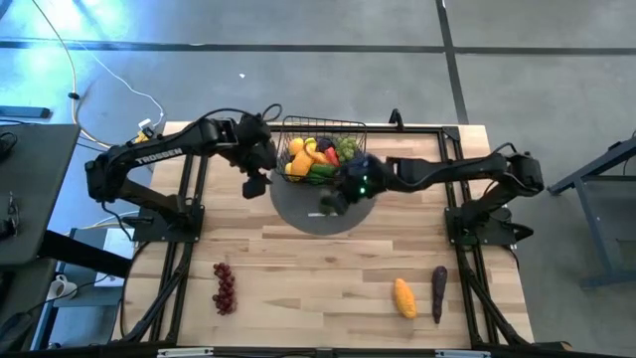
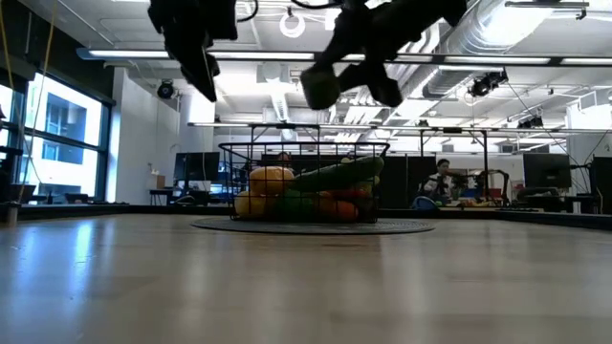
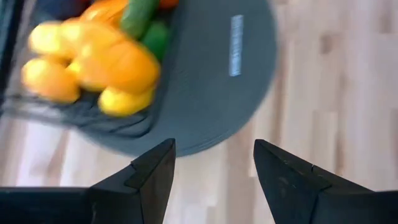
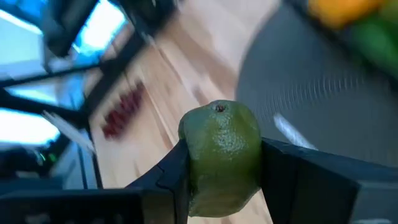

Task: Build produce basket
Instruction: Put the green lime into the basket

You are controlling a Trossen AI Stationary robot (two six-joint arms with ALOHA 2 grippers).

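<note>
Lit evenly from ceiling strips [image 2: 316, 59], glaring white across the room; daylight through window [image 2: 57, 134]. Backlit black silhouettes overhead. Motion-smeared wrist views; soft shadows on bench [image 1: 328, 268].

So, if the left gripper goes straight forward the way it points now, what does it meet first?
Probably the grey round mat. The left gripper is open and empty, and its wrist view looks down on the mat's edge beside the basket. Depth is unclear, so it may reach the wooden table instead.

The right gripper [image 4: 221, 171] clamps a green lime [image 4: 221, 155] above the grey mat [image 4: 311, 99].
</note>
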